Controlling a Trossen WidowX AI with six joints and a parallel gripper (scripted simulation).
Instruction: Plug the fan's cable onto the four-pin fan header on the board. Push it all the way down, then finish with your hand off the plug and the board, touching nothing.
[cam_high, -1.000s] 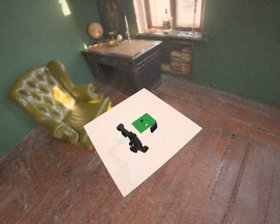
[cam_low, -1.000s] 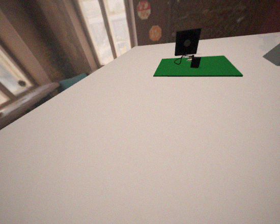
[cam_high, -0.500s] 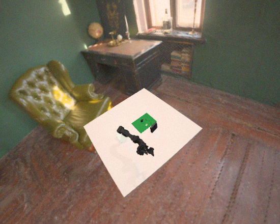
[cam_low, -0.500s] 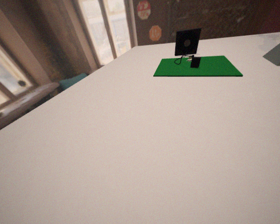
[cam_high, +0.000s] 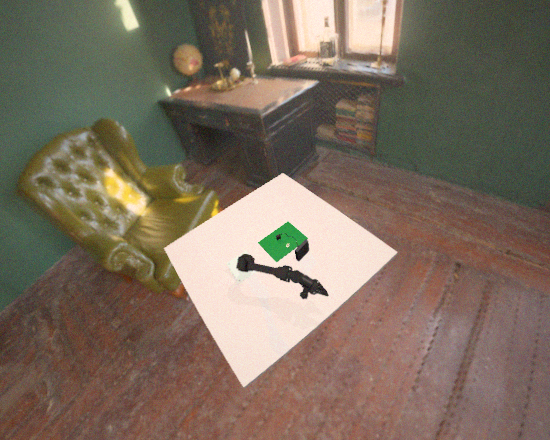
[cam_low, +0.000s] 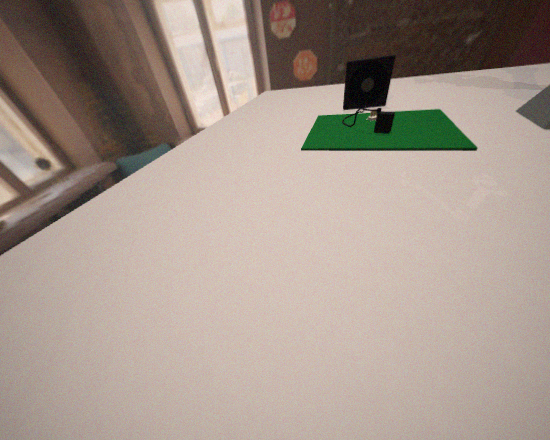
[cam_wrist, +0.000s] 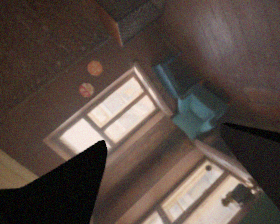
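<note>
Plug (cam_low: 384, 122) is sitting upright on the green board (cam_low: 425, 131) beside the fan (cam_low: 369, 82), cable looping between them, while the hand (cam_high: 316, 291) is hanging spread wide, gripping nothing, well off the board over the table (cam_high: 345, 240).

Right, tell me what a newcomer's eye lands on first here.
The bright green board near the middle of the white table, with the black fan standing upright at its edge. Next, the black arm stretched over the table beside the board, its claw open, holding nothing and apart from the board.
</note>
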